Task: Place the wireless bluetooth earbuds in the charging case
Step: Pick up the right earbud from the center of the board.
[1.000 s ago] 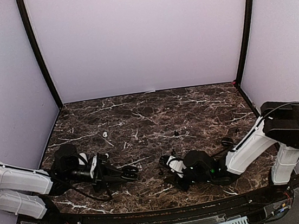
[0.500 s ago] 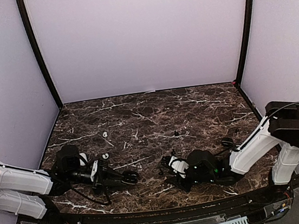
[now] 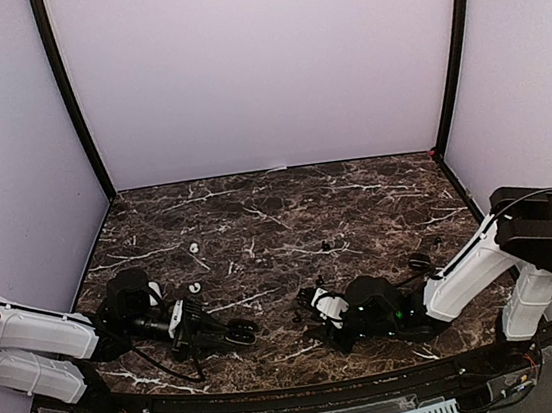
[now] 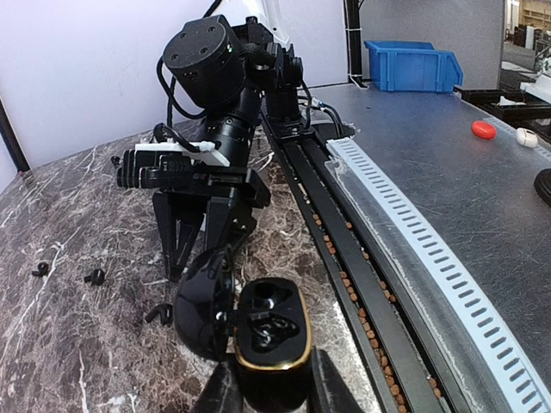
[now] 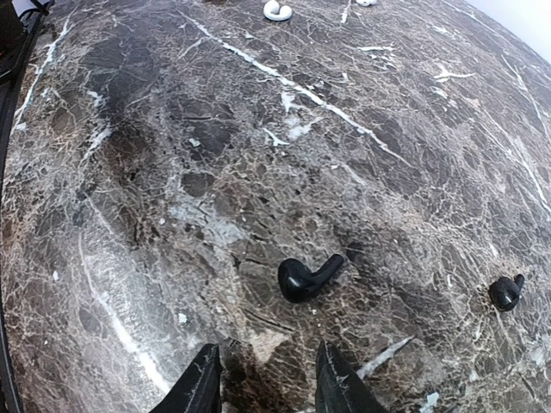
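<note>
L gripper [image 4: 269, 389] clamps case [image 4: 272, 331], R gripper [image 5: 263, 379] low, agape near earbud [image 5: 306, 277]

Two white earbuds [image 3: 192, 247] lie on the surface [image 3: 254, 194]. Of black earbuds [image 5: 308, 275], two show in the right wrist view and three in the left wrist view; whether any are the same ones cannot be told. There is one open charging case [image 4: 269, 331]. Two arms reach in, the left arm [image 3: 41, 341] and the right arm [image 3: 466, 279]. Beyond the surface sit one blue bin [image 4: 411, 64], one red object [image 4: 483, 129] and one white object [image 4: 525, 136].
</note>
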